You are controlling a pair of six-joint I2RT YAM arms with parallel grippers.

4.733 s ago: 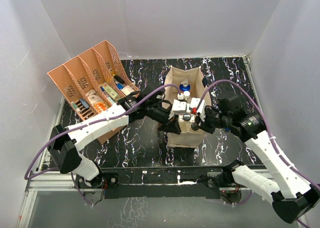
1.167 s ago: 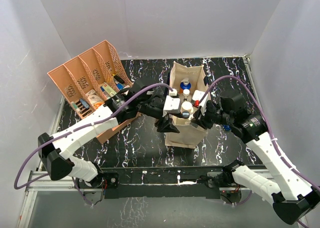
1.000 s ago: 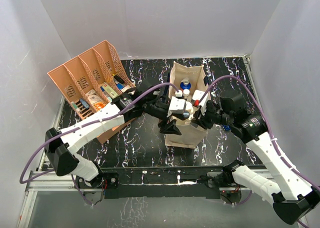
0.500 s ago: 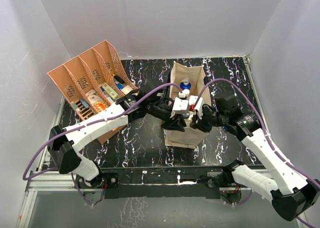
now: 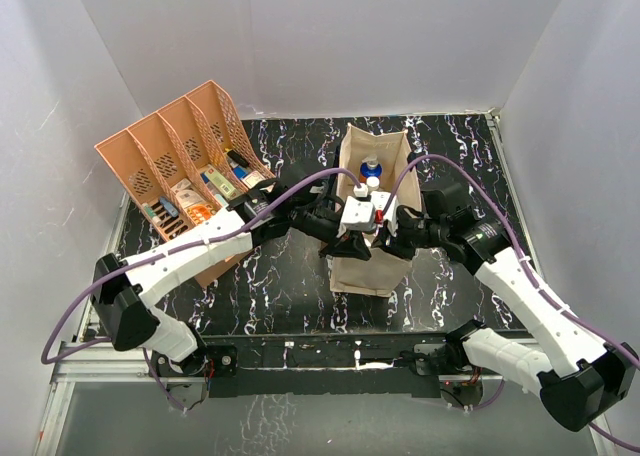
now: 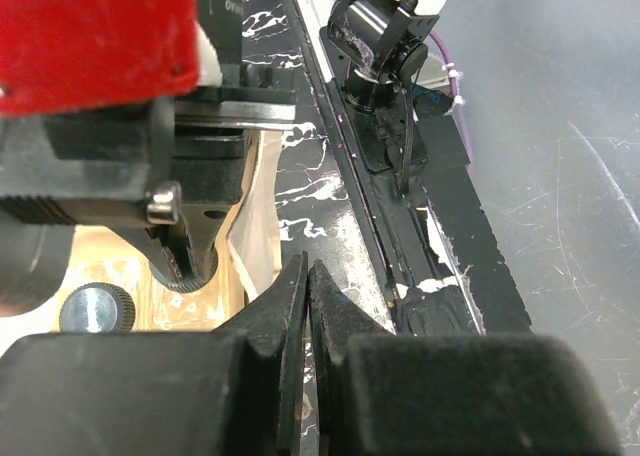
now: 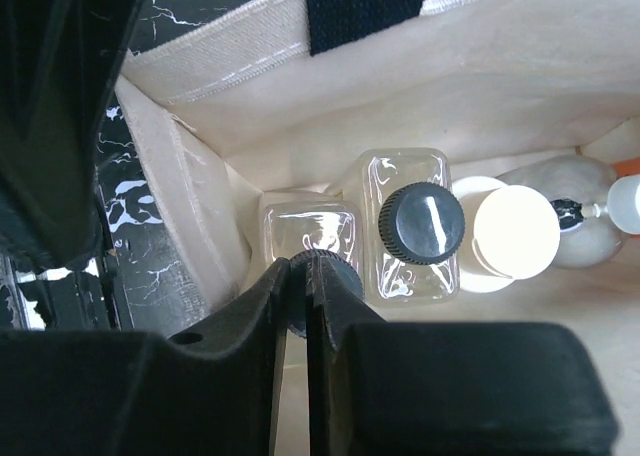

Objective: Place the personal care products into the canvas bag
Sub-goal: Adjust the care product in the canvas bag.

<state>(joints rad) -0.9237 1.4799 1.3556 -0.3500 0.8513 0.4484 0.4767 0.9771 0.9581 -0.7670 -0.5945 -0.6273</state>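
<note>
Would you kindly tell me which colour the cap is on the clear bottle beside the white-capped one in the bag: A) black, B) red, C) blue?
A: in the right wrist view, the clear bottle beside the white-capped bottle in the bag wears a black ribbed cap.

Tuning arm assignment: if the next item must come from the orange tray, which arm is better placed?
Left, likely. The orange tray is on the left, beside the left arm. The right gripper points down into the canvas bag, with that arm between it and the tray.

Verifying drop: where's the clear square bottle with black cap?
Right wrist view: black-capped bottle stands in the cream canvas bag, between a clear bottle and a white-capped one.
</note>
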